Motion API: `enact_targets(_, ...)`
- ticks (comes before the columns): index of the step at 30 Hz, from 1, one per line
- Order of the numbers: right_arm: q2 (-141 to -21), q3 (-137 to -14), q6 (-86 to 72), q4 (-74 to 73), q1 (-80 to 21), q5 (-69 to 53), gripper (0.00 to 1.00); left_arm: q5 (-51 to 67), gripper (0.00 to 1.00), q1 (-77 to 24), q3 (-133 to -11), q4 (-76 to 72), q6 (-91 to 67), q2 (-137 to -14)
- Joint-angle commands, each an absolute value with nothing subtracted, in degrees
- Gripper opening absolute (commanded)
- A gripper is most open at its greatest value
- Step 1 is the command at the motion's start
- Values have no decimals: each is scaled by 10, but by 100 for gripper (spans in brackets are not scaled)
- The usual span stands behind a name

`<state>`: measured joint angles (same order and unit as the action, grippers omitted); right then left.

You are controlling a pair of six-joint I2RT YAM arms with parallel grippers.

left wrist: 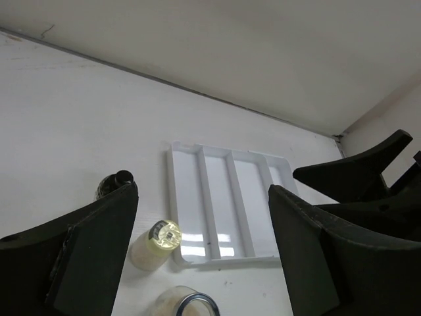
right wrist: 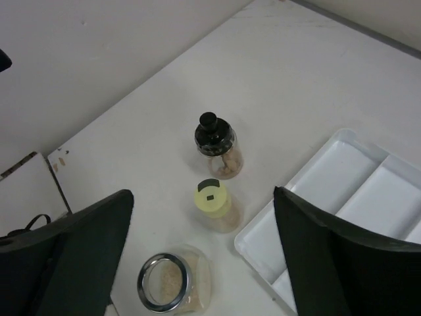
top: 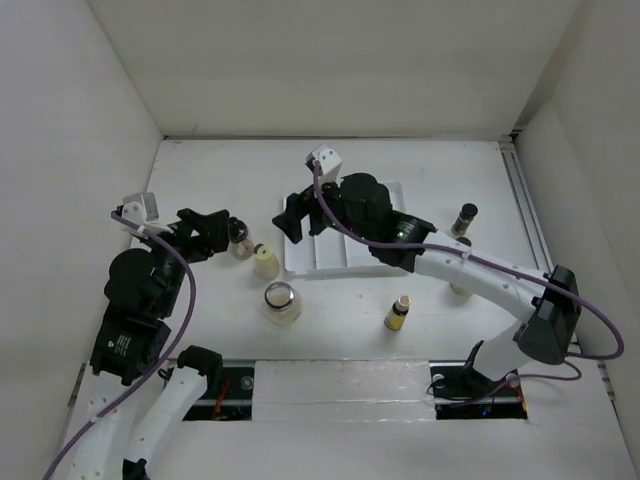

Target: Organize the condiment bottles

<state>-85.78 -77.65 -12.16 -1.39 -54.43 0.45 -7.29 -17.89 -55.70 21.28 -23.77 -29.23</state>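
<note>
Three condiment bottles stand left of the white tray (top: 345, 245): a black-capped shaker (top: 238, 238), a yellow-capped bottle (top: 265, 261) and a wide silver-lidded jar (top: 282, 303). My left gripper (top: 208, 236) is open just left of the black-capped shaker (left wrist: 113, 184), nothing between its fingers. My right gripper (top: 293, 220) hangs open over the tray's left edge, behind the yellow-capped bottle (right wrist: 214, 201) and the jar (right wrist: 168, 283), holding nothing. A small slim bottle (top: 399, 312) stands in front of the tray. A dark-capped bottle (top: 464, 218) stands at the right.
The tray (left wrist: 223, 204) has several long empty compartments. White walls close in the table at the back and both sides. The right arm reaches across the tray from the right. Another bottle (top: 460, 287) is partly hidden under that arm.
</note>
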Motion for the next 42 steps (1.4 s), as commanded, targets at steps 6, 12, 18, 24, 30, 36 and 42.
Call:
enact_targets(6,-925,-898,-98,-31,-585,22,20,-111,63,-178,-624,234,-235,-268)
enact_targets(12,-1017,-992,-92,-50,-591,22,0,-173,2,-183,-670,226,-236,-236)
enact_targets(18,-1170,-1180,-62,-150,-610,58,56,-187,20,-183,-657,226,-241,-236)
enact_targets(24,-1244,-1234,-62,-156,-615,74,76,-202,44,-183,-622,226,-241,-218)
enact_targets(30,-1316,-1276,-62,-168,-615,110,80,-177,45,-188,-585,204,-246,-213)
enact_targets(36,-1332,-1271,-62,-127,-615,146,80,-149,45,-188,-560,192,-246,-213)
enact_targets(42,-1359,-1276,-69,-98,-615,145,68,-144,45,-193,-548,181,-246,-213)
